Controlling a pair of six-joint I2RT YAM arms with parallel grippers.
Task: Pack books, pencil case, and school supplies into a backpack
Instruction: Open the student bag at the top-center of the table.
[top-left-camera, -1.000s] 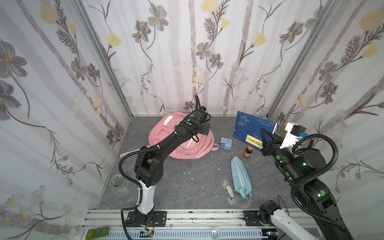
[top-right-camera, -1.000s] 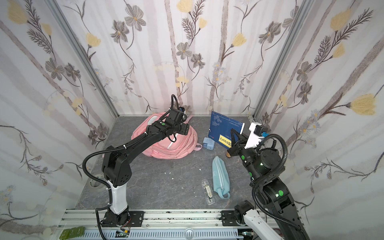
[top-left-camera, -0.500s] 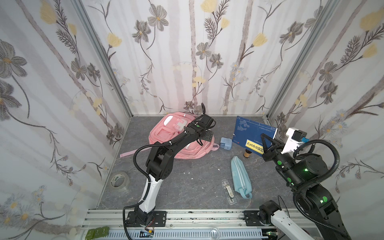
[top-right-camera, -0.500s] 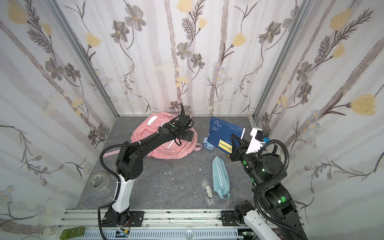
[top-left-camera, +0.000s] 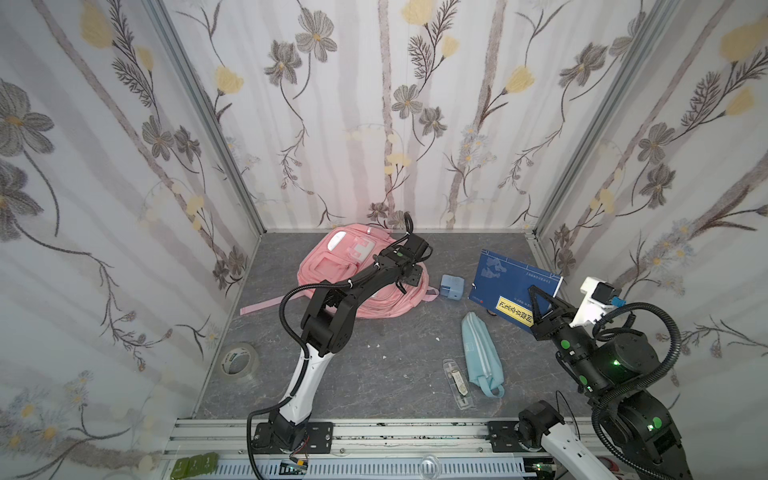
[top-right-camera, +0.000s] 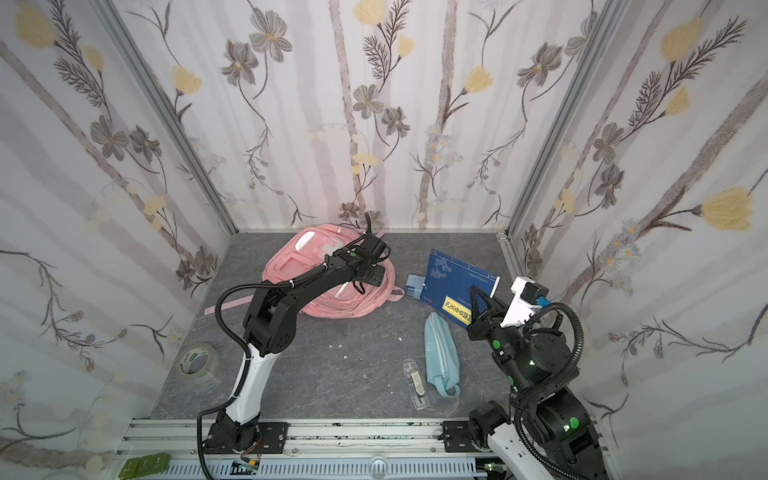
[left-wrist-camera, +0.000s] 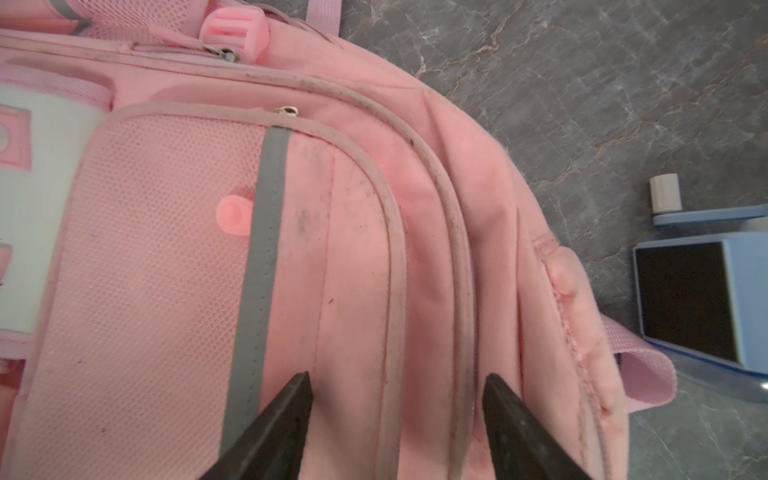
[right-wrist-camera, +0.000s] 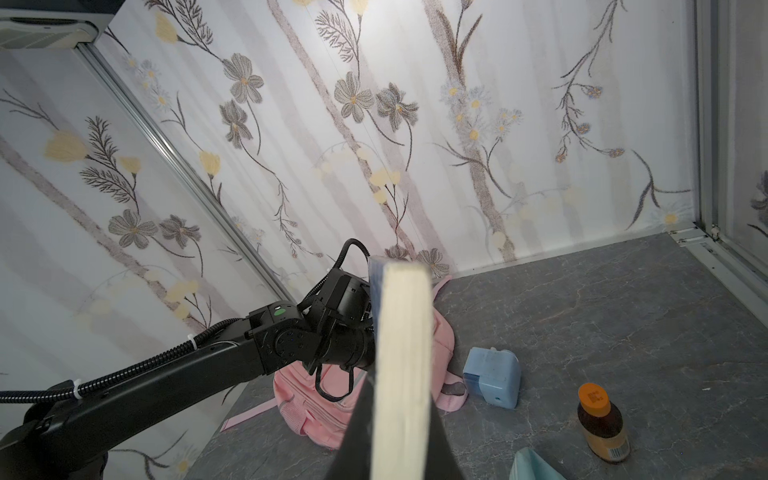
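Observation:
The pink backpack (top-left-camera: 349, 270) (top-right-camera: 307, 266) lies flat at the back of the table. My left gripper (top-left-camera: 401, 286) (top-right-camera: 357, 286) hangs low over its right part. In the left wrist view this gripper (left-wrist-camera: 397, 382) is open, its fingertips astride the backpack's (left-wrist-camera: 174, 257) pink piping. My right gripper (top-left-camera: 533, 289) (top-right-camera: 473, 291) (right-wrist-camera: 401, 395) is shut on the dark blue book (top-left-camera: 507, 282) (top-right-camera: 453, 274) (right-wrist-camera: 401, 332) and holds it tilted above the table's right side. The light-blue pencil case (top-left-camera: 482, 353) (top-right-camera: 440, 353) lies front right beside the clear plastic case (top-left-camera: 457, 382) (top-right-camera: 417, 382).
A pale-blue boxy gadget (top-left-camera: 452, 286) (top-right-camera: 414, 286) (left-wrist-camera: 698, 299) (right-wrist-camera: 492, 376) stands between the backpack and the book. The tape roll (top-left-camera: 237, 360) (top-right-camera: 198, 360) lies by the left wall. A small brown bottle (right-wrist-camera: 602, 424) stands under the held book. Walls close in three sides.
My left arm has lowered over the backpack's right part and its jaws have narrowed. The right gripper has sunk a little with the blue book.

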